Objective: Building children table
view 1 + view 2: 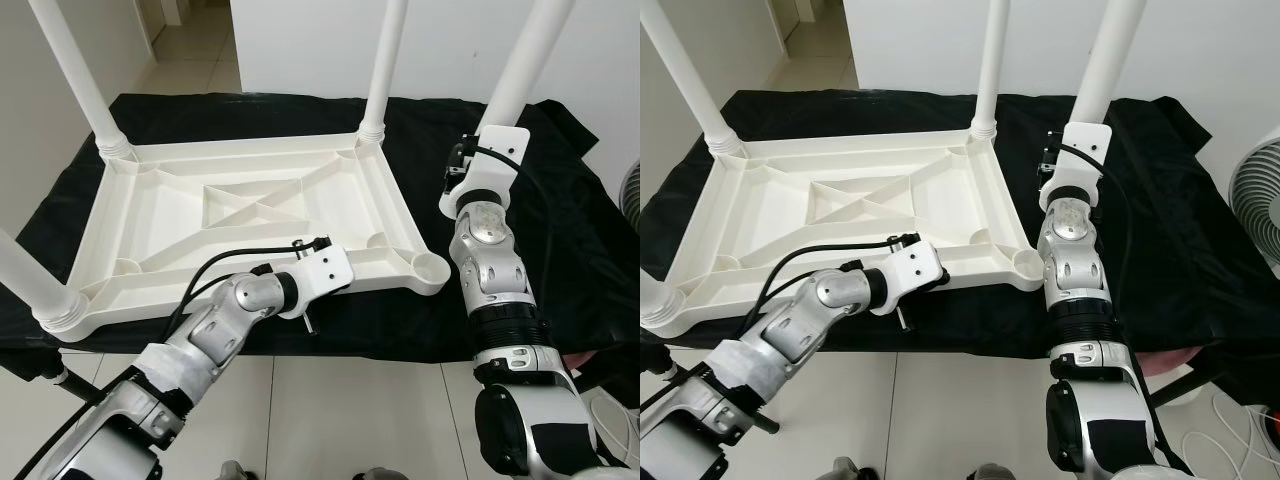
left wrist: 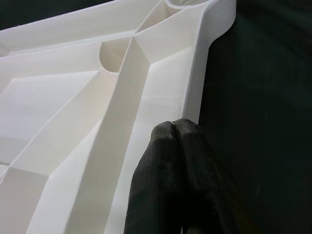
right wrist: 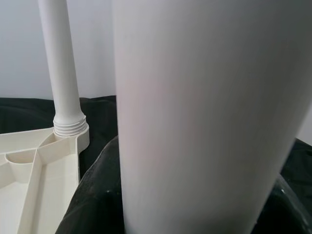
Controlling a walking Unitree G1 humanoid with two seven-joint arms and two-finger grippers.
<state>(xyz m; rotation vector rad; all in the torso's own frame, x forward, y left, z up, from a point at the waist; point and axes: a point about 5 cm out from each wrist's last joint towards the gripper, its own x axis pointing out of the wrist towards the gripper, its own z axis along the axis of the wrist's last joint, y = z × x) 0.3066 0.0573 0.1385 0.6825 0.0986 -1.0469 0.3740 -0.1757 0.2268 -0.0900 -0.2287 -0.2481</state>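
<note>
Black cloth (image 1: 560, 200) covers the work surface under the upside-down white tabletop (image 1: 250, 215) with three legs screwed in, while the right gripper (image 3: 195, 214) clasps the loose fourth leg (image 1: 520, 60) beside the empty corner socket (image 1: 432, 268), and the left gripper (image 2: 173, 126) pinches the tabletop's near rim.
</note>
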